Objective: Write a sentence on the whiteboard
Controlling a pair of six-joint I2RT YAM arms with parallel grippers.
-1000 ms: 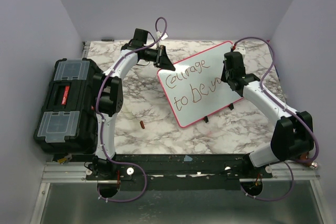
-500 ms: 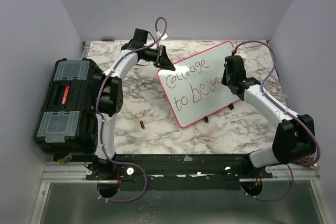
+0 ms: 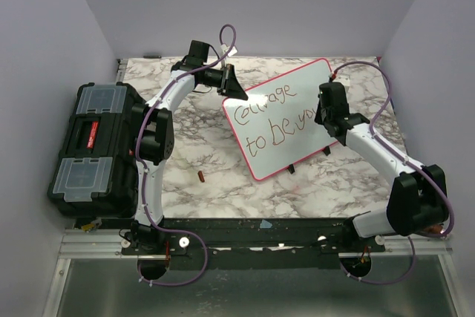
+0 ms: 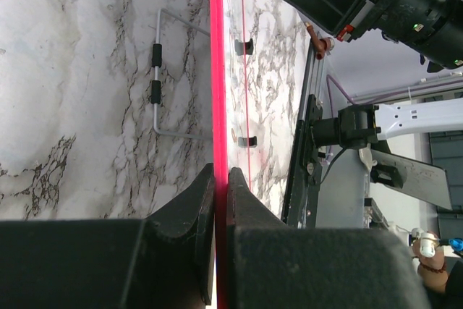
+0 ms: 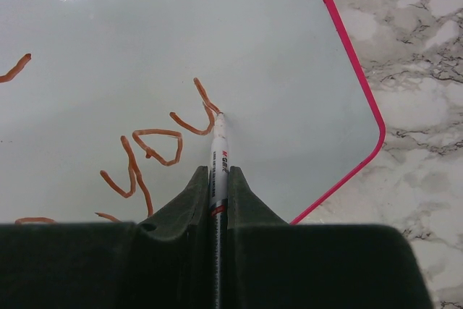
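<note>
The right pincer [image 3: 326,114] has edged toward the bench's [image 3: 208,154] front edge, and the second written line is a stroke longer.
It grips a marker [image 5: 218,153] narrowly, tip touching the whiteboard [image 3: 261,152] at the last letter of the sentence [image 3: 274,116], roughly "Courage to be you"; from above, the pincer hides that line's end. The left pincer [image 4: 221,179] is clamped on the board's pink rim at its far-left corner. The board stands tilted at the bench's far middle. A small reddish thing [image 3: 202,177] nearer the front edge is too small to identify.
</note>
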